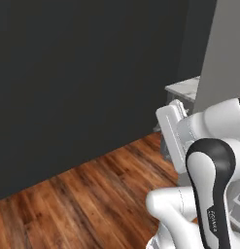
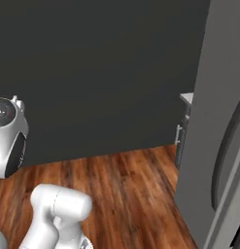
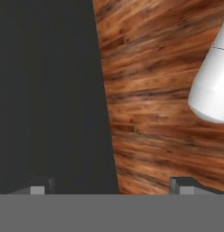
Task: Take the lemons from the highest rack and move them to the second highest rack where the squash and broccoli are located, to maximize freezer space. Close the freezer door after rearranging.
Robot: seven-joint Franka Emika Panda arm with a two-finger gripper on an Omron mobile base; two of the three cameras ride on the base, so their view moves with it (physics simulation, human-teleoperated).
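**Gripper apart over floor, beside dark wall**

I see the gripper (image 3: 111,186) spread wide, holding nothing, above the wood floor (image 3: 163,104) by a dark wall (image 3: 45,90). I cannot locate the lemons. A grey freezer door (image 2: 209,121) stands right.

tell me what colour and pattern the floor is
Reddish-brown wood planks with dark grain streaks; the floor shows best in the hand view.

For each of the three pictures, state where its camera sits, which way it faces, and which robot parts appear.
Left base view: behind the arm's left, facing the dark wall; arm lower right.
Right base view: behind its right, facing the same wall and wooden floor; arm lower left, grey fridge door right.
Hand view: on the hand, gripper open over floor.
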